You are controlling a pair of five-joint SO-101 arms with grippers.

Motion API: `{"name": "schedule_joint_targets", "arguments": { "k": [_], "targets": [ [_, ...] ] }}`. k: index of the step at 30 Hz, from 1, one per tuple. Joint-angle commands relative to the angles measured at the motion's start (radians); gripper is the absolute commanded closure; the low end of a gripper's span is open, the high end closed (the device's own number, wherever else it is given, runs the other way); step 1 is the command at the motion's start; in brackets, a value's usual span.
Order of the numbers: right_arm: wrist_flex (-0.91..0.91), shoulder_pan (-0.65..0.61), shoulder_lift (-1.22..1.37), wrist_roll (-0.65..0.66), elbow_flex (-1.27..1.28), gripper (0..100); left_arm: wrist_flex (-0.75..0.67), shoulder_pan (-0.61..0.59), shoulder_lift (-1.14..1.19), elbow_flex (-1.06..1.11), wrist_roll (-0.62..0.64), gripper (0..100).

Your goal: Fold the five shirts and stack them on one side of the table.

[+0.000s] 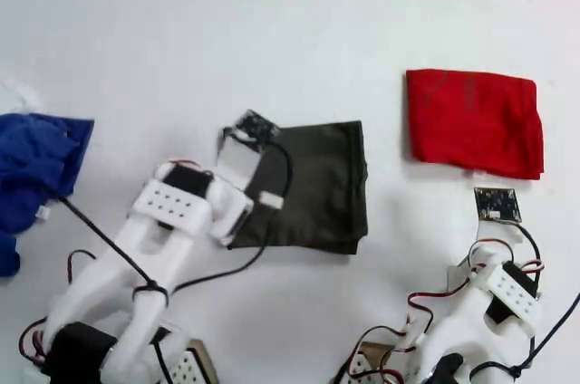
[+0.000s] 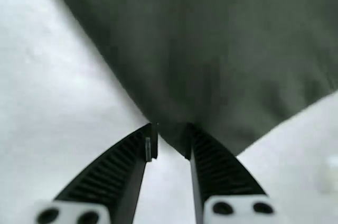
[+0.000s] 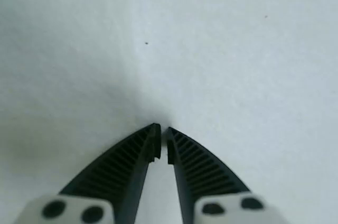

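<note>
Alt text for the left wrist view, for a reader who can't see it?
The left gripper pinches a corner of the dark green shirt, which lies on the white table. Its two black ribbed fingers meet the cloth from either side.

Matt cloth shirt (image 1: 317,189); ribbed plastic fingers (image 2: 119,171)

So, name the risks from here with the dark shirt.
The left tool pinches only the very corner of the dark shirt, so the cloth may slip free. Pulling by one corner may drag the fold open. Slid toward the red shirt, it could ruck that one.
</note>
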Motion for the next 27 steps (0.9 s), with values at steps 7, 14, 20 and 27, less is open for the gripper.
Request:
{"name": "schedule_joint_targets", "arguments": {
  "k": [7,14,20,27],
  "targets": [
    [-0.022,-0.002,-0.018,-0.006,0.002,97.4,-0.16,0.032,-0.04,0.16,-0.04,89],
    [-0.007,0.001,-0.019,0.003,-0.018,97.1,-0.052,-0.034,-0.043,0.051,-0.037,88],
    [0.257,-0.045,-0.018,-0.037,-0.253,97.1,0.163,-0.038,-0.043,-0.14,-0.043,88],
    [0.653,-0.289,-0.007,-0.215,-0.651,86.8,0.299,-0.058,-0.043,-0.317,-0.044,89]
  ]
}}
